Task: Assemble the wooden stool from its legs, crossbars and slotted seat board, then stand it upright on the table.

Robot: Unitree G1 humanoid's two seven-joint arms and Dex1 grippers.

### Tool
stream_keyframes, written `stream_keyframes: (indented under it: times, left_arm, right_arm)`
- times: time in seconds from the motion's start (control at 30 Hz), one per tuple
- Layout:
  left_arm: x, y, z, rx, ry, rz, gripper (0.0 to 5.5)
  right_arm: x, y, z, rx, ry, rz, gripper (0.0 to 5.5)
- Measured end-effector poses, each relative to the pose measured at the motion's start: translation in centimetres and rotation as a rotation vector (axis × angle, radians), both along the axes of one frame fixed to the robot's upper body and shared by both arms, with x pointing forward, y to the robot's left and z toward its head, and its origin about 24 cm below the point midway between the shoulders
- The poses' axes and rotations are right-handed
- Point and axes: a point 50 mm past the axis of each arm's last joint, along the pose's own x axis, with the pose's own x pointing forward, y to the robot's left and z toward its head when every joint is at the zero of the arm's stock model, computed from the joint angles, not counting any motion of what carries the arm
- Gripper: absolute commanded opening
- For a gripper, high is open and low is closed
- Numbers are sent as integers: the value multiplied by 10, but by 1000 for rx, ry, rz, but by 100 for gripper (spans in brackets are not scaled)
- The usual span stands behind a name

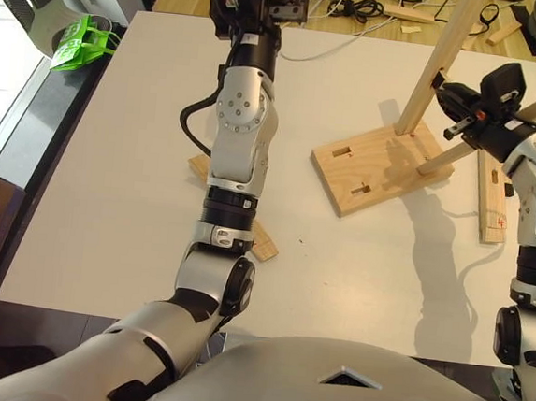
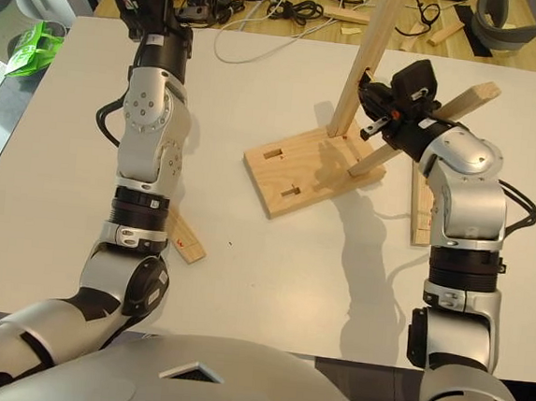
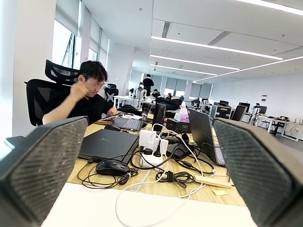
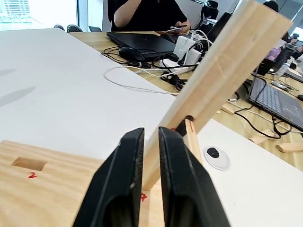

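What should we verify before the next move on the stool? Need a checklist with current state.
1. Seat board flat on the table: ok.
2. First leg upright in its slot: ok.
3. Second leg straight: not ok, it leans outward.
4. All slots filled: not ok, two empty slots on the board's left side.
5. Left gripper free for a part: ok, open and empty, out past the table's far edge.
6. Right gripper clear of the legs: cannot tell; it is shut, close against a leg.
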Motion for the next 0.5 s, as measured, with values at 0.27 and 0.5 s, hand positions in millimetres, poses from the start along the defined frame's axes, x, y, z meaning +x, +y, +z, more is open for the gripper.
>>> stream_keyframes:
  times: [0.27,0.5]
  left_arm:
    - [-1,-5,-1,6,11,-18,485]
    - [-1,-8,-2,16,14,-37,485]
  right_arm:
    - [41,-22,-10,-103,1,-156,56]
    - [85,7,-4,-19,-62,-402,56]
